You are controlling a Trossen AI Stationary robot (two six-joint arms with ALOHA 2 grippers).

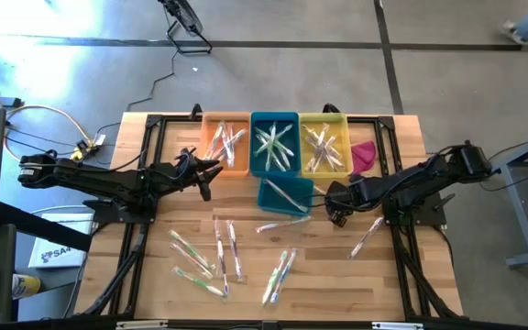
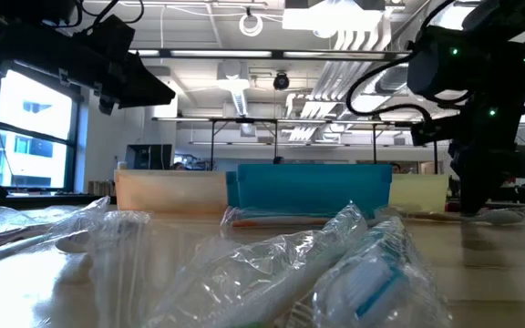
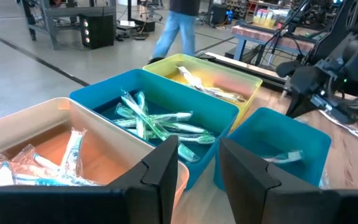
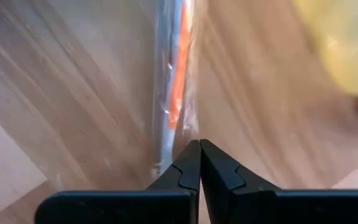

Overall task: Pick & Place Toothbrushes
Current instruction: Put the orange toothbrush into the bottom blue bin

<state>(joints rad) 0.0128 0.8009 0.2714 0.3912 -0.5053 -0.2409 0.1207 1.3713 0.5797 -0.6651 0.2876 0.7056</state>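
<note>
Several wrapped toothbrushes [image 1: 223, 252] lie loose on the wooden table's near half; more fill the orange bin [image 1: 225, 145], the blue bin [image 1: 275, 144] and the yellow bin [image 1: 324, 144]. A smaller blue bin [image 1: 285, 194] in front of them holds one. My right gripper [image 1: 335, 213] is shut, pointing steeply down just right of that bin. An orange-handled wrapped toothbrush [image 4: 176, 81] lies on the table, stretching away from its fingertips [image 4: 191, 163]. My left gripper [image 3: 199, 180] is open and holds nothing, raised at the orange bin's near left corner [image 1: 211, 172]. My right gripper's shut fingertips stand at the near end of the orange-handled toothbrush's wrapper [image 4: 165, 152]. I cannot tell whether they pinch the wrapper or only stand beside it. The toothbrush lies flat on the wood, running straight away from the fingers.
A pink cloth [image 1: 363, 156] lies right of the yellow bin. One toothbrush [image 1: 367, 235] lies by the right arm's base. Black frame rails [image 1: 126, 257] run along the table's left and right sides. A person [image 3: 180, 25] walks in the room beyond the table.
</note>
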